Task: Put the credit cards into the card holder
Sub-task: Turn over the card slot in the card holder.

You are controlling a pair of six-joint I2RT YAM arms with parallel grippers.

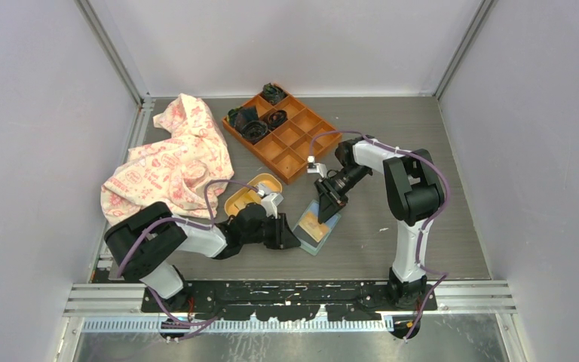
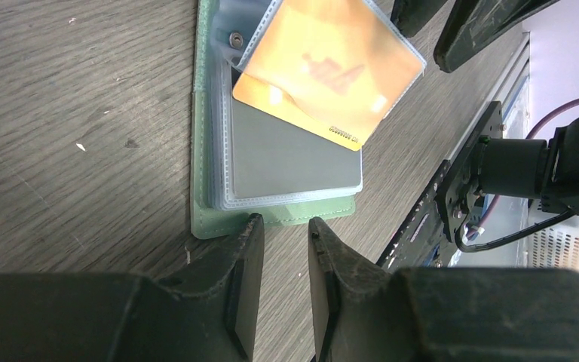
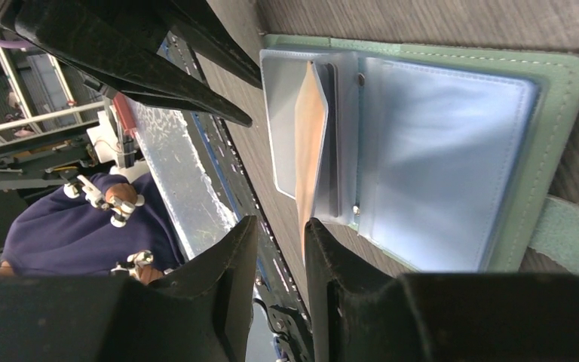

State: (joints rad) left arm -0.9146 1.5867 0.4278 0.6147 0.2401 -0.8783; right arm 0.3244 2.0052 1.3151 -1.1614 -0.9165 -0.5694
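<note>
At centre of the overhead view, on the table, the card holder lies open, clear sleeves up. Left gripper sits at its left edge, jaws slightly spread, nothing between. Right gripper sits at its upper end, jaws partly open; pinching or not, cannot tell. Orange card stands tilted among the sleeves.

A robot lab's test cell: plain white walls on metal posts box in a grey table, and two robot arms are bolted to a black rail at the table's near edge.
</note>
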